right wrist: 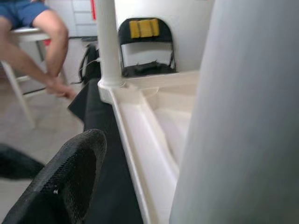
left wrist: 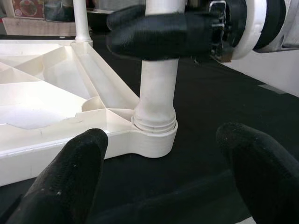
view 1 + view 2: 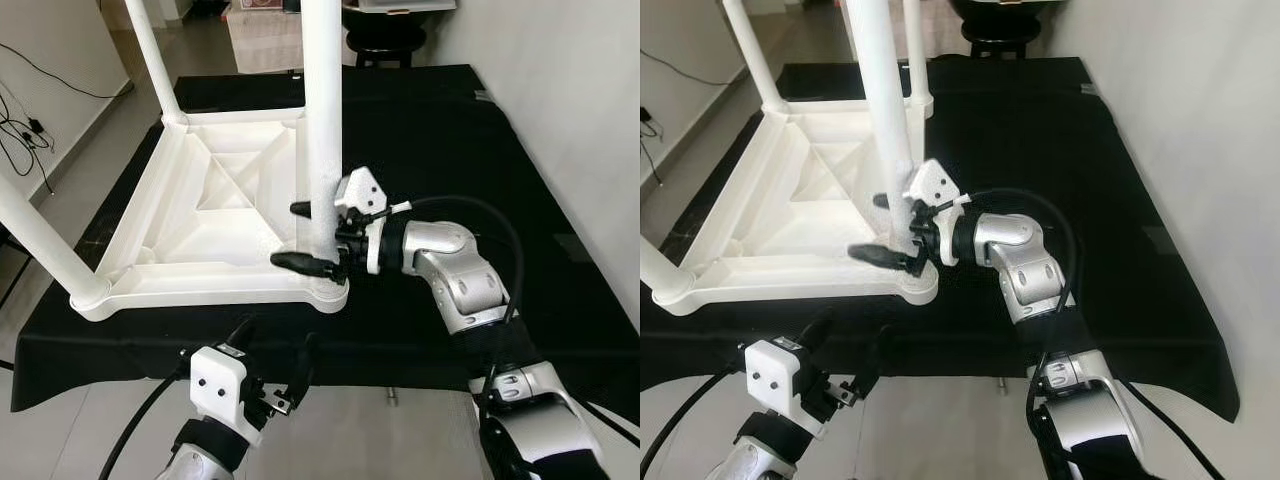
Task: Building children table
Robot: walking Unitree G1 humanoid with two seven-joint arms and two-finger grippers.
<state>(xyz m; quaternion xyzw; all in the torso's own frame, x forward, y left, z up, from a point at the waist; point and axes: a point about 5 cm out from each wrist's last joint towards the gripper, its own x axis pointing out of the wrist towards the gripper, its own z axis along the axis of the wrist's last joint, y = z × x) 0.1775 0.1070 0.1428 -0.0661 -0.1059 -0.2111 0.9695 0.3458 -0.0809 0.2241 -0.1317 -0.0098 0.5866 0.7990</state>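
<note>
My right arm point(image 3: 455, 268) is made of shiny silver round parts with black rings between them. A black cable point(image 3: 480, 205) loops over it. Near the wrist sits a white ring and a white box point(image 3: 360, 188) with small dark screws. My right gripper point(image 3: 300, 235) has two long black fingers with bumpy, rubbery tips.

My left gripper point(image 3: 275, 352) has the same two black fingers point(image 2: 70, 182), fat and rounded up close. Behind it is a white block point(image 3: 218, 378) with little screw holes, and a black cable point(image 3: 135, 430) hangs from it.
</note>
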